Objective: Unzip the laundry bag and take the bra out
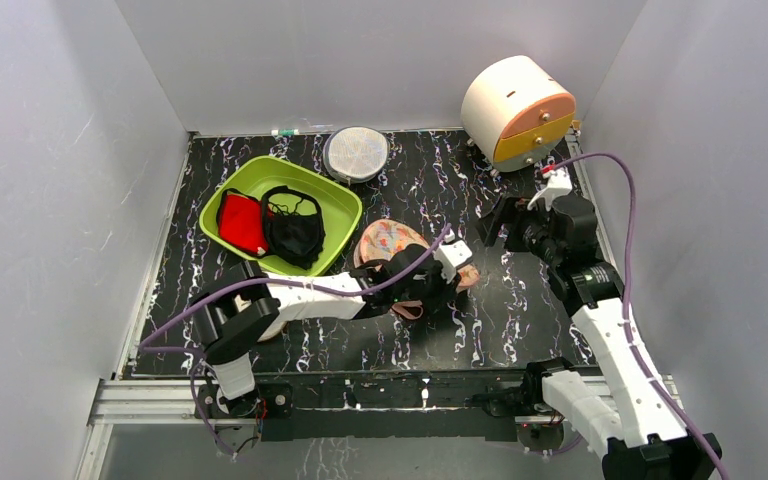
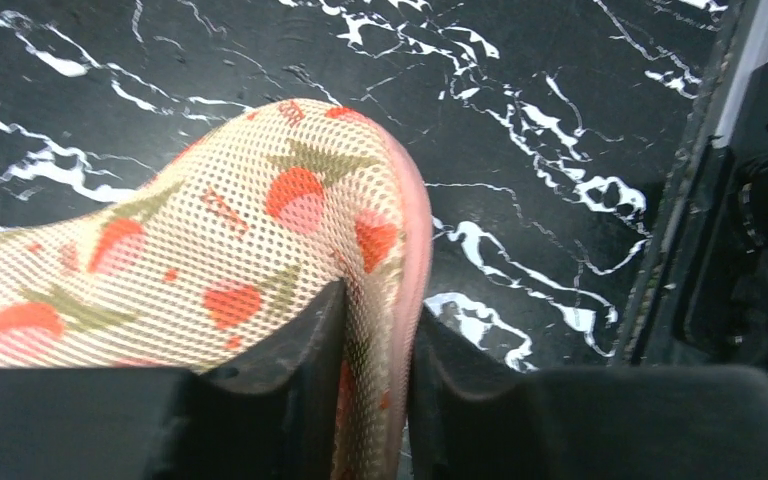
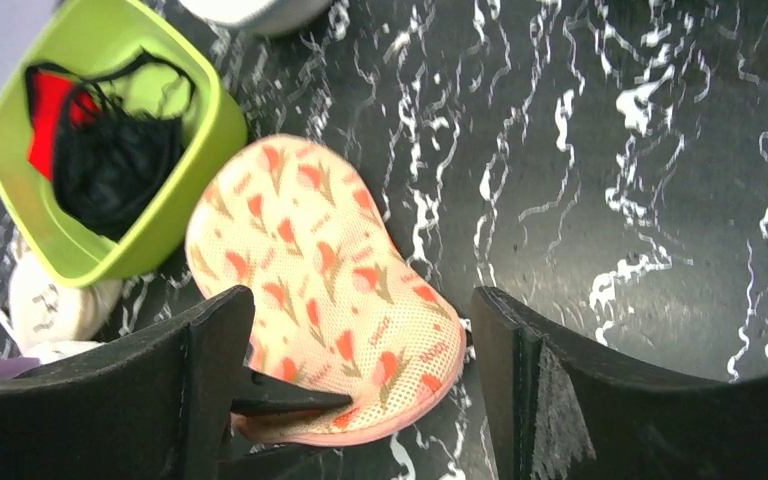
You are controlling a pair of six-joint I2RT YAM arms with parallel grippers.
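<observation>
Sitting toward the back left corner of the table (image 1: 440, 180), a lime green tray (image 3: 200, 140) is holding a red garment (image 1: 241, 222) and a black bra (image 1: 295, 232), neither of them the task's own piece. Just right of the tray, near the middle of the surface, the laundry bag (image 3: 320, 270) is held partly up off the table with its strawberry print showing, and the left gripper (image 2: 380, 310) is reaching across and pinching the pink rim at the bag's near right end, one finger on each side of the edge. Farther right, the right gripper (image 3: 360, 300) is hovering above the surface with its jaws spread wide and nothing between them, looking down on the bag. No maroon bra is showing anywhere, so it is probably still lying inside. The rim is looking closed where it shows, and no zip pull is showing, so the unzipping and the removal both seem to be still waiting.
</observation>
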